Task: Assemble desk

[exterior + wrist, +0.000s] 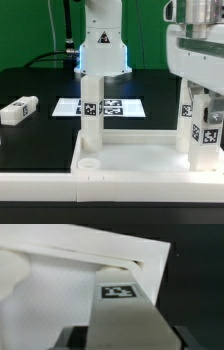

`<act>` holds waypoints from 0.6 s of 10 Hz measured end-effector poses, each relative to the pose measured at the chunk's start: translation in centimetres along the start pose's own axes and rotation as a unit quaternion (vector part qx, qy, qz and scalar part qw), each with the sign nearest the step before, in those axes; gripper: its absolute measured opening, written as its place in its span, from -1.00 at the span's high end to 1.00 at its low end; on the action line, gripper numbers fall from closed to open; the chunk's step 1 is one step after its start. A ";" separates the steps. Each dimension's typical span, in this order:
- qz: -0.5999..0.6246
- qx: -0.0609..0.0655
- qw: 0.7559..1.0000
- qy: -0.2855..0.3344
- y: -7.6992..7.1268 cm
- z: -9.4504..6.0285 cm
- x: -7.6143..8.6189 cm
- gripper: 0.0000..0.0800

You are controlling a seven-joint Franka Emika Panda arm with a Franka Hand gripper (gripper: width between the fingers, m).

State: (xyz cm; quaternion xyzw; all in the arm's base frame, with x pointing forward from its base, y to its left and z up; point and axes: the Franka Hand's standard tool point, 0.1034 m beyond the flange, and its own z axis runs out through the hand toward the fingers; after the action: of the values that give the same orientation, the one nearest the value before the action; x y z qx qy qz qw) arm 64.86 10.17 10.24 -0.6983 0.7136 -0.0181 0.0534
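Where the exterior view's right edge cuts the scene, at about 3 o'clock in that frame, the hand hangs over the right end of the white slab, closed on an upright tagged leg that drops straight to the hand's 6 o'clock. Wrist view agrees: same leg fills the gap between the dark fingers, hand snug on both sides, one square tag facing the camera. The leg's far end reaches into a rimmed corner of the slab; cannot tell if it is seated in a socket or only touching. Just beside the held leg, at its 9 o'clock in the exterior view, stands a second narrow upright piece with a tag; its foot is visible inside the slab's rim. At the slab's left end a further leg stands upright, and an open round socket shows just at its 6 o'clock. The slab lies flat across the frame's lower half, from about 7 to 4 o'clock. A loose leg lies on its side on the black desk, at 9 o'clock in the frame, well apart from the hand. The marker board lies flat behind the slab, near frame centre.
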 end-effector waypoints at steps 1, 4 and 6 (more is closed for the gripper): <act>0.049 0.004 0.999 -0.004 0.1 0.0 0.0 0.27; 0.138 0.003 0.990 -0.007 0.1 0.0 0.4 0.27; 0.169 0.001 0.986 -0.003 0.2 0.0 0.8 0.27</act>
State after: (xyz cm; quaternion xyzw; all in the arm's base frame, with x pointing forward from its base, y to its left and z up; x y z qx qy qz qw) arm 64.65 9.36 10.23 -0.5673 0.8214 -0.0077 0.0588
